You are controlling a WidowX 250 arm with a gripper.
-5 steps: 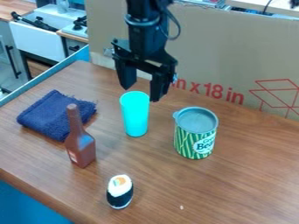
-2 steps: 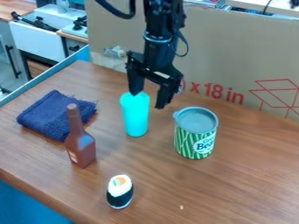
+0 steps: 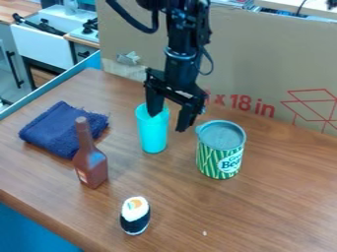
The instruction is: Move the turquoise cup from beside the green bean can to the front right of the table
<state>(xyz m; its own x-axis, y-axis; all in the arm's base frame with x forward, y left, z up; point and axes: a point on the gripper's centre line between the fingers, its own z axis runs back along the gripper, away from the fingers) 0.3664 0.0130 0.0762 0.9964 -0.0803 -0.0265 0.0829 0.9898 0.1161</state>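
The tool [image 3: 167, 122] is hanging with its two fingers spread wide apart and is gripping nothing. One fingertip is overlapping the mouth of the cup [image 3: 152, 136] (whether it is dipping inside or passing in front, I cannot tell). Beyond the tool, one cardboard sheet [image 3: 247, 64] is standing upright along the back of the worktop [image 3: 263, 206]; the worktop's near edge is running well apart from the tool, toward the camera. A gap is separating the cup from the can [image 3: 221, 152]. One can, one bottle [image 3: 91, 165], one cloth [image 3: 58, 129] and one sushi piece [image 3: 135, 216] are lying around the tool's side nearer the camera. The single cup is standing upright, bright turquoise, tall and narrowing toward its base.
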